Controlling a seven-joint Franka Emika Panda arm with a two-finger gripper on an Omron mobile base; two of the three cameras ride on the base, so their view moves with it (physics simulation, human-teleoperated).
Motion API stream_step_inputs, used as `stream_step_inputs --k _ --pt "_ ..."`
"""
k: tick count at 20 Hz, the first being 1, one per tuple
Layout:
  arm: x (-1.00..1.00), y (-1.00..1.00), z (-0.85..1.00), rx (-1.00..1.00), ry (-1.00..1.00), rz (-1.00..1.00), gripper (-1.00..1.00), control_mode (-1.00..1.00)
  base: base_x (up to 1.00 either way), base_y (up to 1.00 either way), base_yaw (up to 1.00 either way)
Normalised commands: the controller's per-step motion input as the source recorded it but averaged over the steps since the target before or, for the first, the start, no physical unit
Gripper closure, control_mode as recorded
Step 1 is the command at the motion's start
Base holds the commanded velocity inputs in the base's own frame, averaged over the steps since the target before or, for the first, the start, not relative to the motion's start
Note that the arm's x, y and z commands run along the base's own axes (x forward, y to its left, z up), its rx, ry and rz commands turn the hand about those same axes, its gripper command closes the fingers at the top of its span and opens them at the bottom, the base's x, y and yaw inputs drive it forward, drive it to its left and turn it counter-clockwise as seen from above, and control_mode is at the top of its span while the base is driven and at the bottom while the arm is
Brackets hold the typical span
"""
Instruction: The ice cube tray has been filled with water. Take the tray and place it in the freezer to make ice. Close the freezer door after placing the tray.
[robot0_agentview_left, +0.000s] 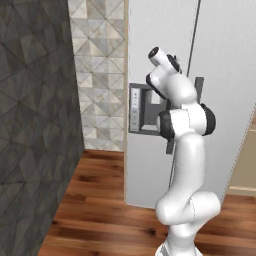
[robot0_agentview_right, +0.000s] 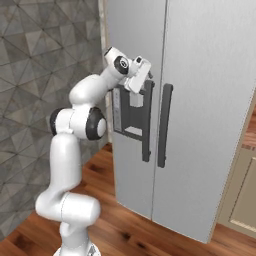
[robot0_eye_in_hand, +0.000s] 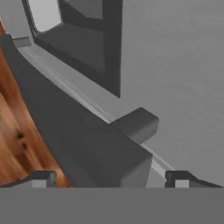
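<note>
The freezer door (robot0_agentview_right: 135, 180) (robot0_agentview_left: 145, 170) stands shut, tall and light grey, with a recessed dispenser panel (robot0_agentview_right: 127, 117) (robot0_agentview_left: 140, 115). Its dark vertical bar handle (robot0_agentview_right: 146, 125) (robot0_eye_in_hand: 87, 144) runs down the door's right edge. My gripper (robot0_agentview_right: 145, 75) (robot0_eye_in_hand: 111, 179) is at the top end of that handle and is open. In the hand view the bar passes between the two fingertips (robot0_eye_in_hand: 41, 179) with room on both sides. The ice cube tray is out of view.
The plain neighbouring door (robot0_agentview_right: 210, 100) and its own bar handle (robot0_agentview_right: 164, 125) sit right beside the freezer handle. A dark patterned wall (robot0_agentview_left: 35, 125) closes off the left. Wooden floor (robot0_agentview_left: 100, 200) lies in front, and a beige cabinet (robot0_agentview_right: 245, 200) stands at the right.
</note>
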Motion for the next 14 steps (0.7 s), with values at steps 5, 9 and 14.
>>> stream_step_inputs --k 5,9,14 --pt "1.0 -1.0 -0.44 0.14 -0.11 0.38 -1.0 -1.0 0.0 0.0 0.0" --pt "1.0 -1.0 -0.53 0.13 -0.05 0.38 -1.0 -1.0 0.0 0.0 0.0" --pt "1.0 -1.0 -0.69 0.12 -0.08 0.38 -1.0 -1.0 0.0 0.0 0.0"
